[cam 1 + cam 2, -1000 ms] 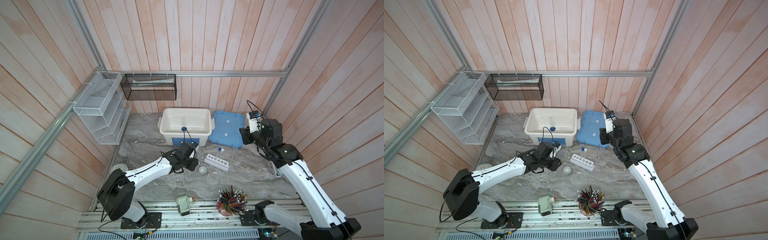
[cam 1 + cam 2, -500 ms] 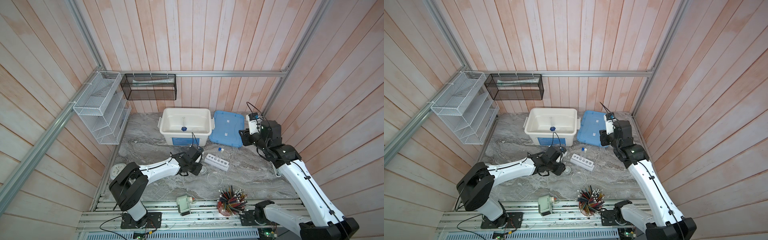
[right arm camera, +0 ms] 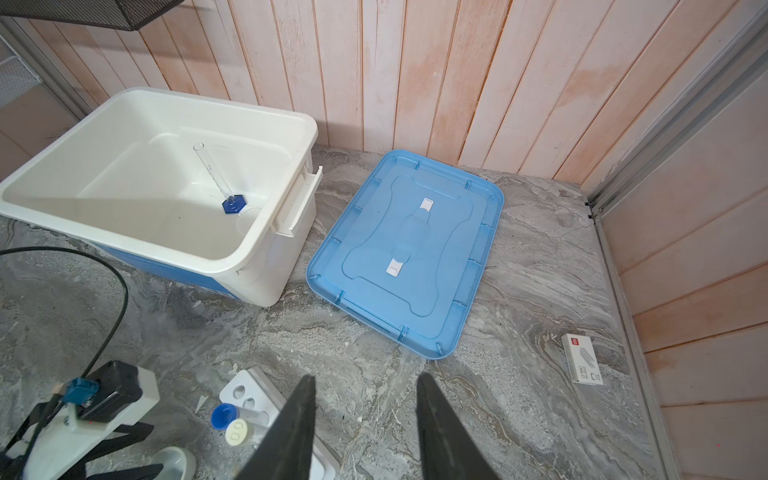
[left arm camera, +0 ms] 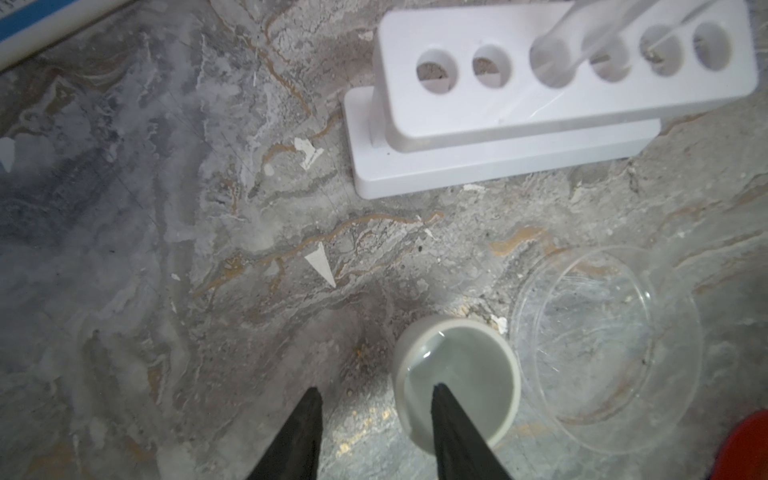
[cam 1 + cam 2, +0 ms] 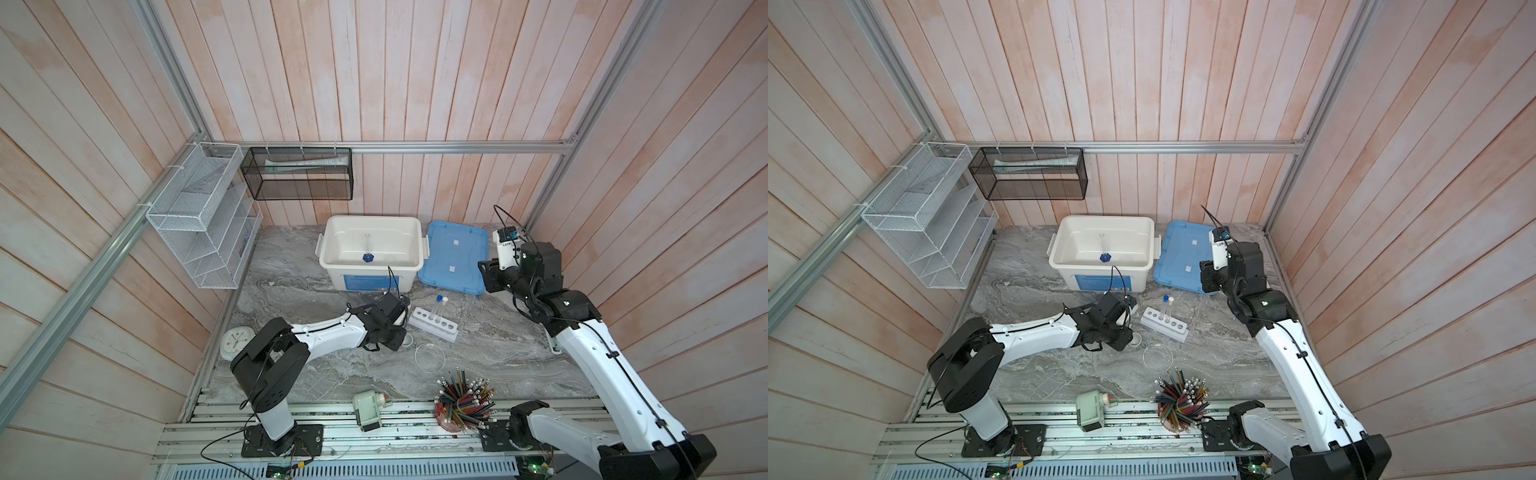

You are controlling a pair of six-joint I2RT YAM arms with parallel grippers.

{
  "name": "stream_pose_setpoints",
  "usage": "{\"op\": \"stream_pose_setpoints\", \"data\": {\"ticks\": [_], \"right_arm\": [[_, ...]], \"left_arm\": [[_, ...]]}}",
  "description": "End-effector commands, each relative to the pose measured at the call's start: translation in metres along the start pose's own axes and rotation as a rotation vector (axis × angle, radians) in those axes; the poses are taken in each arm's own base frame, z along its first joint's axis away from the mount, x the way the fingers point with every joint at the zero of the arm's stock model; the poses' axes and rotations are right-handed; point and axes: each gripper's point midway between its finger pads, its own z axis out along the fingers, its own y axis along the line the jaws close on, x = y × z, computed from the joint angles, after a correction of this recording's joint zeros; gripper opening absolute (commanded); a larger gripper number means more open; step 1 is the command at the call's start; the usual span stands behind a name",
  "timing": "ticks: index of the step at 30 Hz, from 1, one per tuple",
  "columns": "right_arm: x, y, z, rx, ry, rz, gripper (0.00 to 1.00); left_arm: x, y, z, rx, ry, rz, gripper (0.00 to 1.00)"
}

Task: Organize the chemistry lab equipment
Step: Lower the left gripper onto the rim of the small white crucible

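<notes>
The tiny white cup (image 4: 457, 374) stands on the marble next to a clear round dish (image 4: 606, 353). My left gripper (image 4: 376, 392) is open and low over the cup. One fingertip (image 4: 440, 399) is inside its rim and the other is outside, apart from the wall. In both top views the gripper (image 5: 397, 336) hides part of the cup (image 5: 1136, 340). The white rack (image 5: 432, 326) holds two capped tubes, blue (image 3: 222, 415) and white (image 3: 237, 432). A blue-based cylinder (image 3: 232, 204) stands in the white bin (image 5: 332, 232). My right gripper (image 3: 365, 382) hangs open and empty by the blue lid (image 3: 407, 249).
A red cup of pencils (image 5: 461, 405) and a pale green sharpener (image 5: 368, 411) sit at the front edge. A round clock (image 5: 237, 340) lies at the left, and a small white box (image 3: 582, 363) by the right wall. Wire shelves (image 5: 199, 216) and a black mesh basket (image 5: 297, 178) hang on the walls.
My left arm has swung right and down from in front of the bin to the tiny cup, and its jaws have narrowed a little. The right arm has barely moved.
</notes>
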Motion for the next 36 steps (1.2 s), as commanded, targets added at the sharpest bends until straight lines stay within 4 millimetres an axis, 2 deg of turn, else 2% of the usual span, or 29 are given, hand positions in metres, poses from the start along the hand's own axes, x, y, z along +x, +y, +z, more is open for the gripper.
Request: {"op": "stream_pose_setpoints", "data": {"ticks": [1,14,21,36], "right_arm": [[0.001,-0.001,0.000,-0.006,-0.008,0.019,0.41],[0.007,-0.011,-0.002,0.010,-0.014,0.034,0.41],[0.009,-0.013,0.001,0.007,-0.014,0.044,0.41],[0.010,-0.017,0.003,0.018,-0.022,0.052,0.40]], "left_arm": [[-0.015,-0.007,0.003,0.029,-0.031,0.013,0.44],[-0.010,-0.007,0.010,0.024,0.010,0.028,0.37],[-0.007,-0.006,0.014,0.021,0.033,0.040,0.26],[-0.009,-0.007,0.014,0.014,0.047,0.063,0.16]]}}
